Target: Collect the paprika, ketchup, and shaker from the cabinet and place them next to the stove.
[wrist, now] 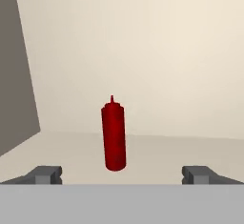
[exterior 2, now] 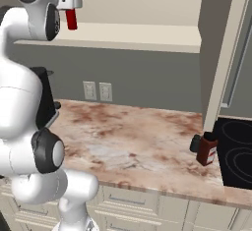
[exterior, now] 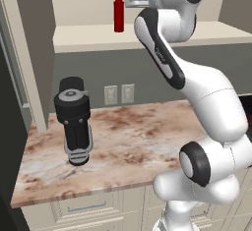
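Observation:
The ketchup (wrist: pixel 113 135), a slim red squeeze bottle, stands upright on the cabinet shelf (exterior: pixel 197 32), centred ahead of my gripper (wrist: pixel 122 176). The gripper is open, with one fingertip (wrist: pixel 47 174) to each side of the bottle and still short of it. From the base, the ketchup (exterior: pixel 118 14) shows just left of my hand, and in the other base view the ketchup (exterior 2: pixel 72 19) is partly behind the hand. The paprika (exterior 2: pixel 207 149) stands on the counter beside the stove (exterior 2: pixel 238 151), with the small dark shaker (exterior 2: pixel 195 143) touching its left side.
A large black-and-silver appliance (exterior: pixel 74 122) stands on the left of the marble counter (exterior: pixel 128 141). Two wall outlets (exterior: pixel 119 94) sit under the shelf. A grey cabinet side wall (wrist: pixel 16 75) rises left of the bottle. A tall panel (exterior 2: pixel 221 53) borders the stove side.

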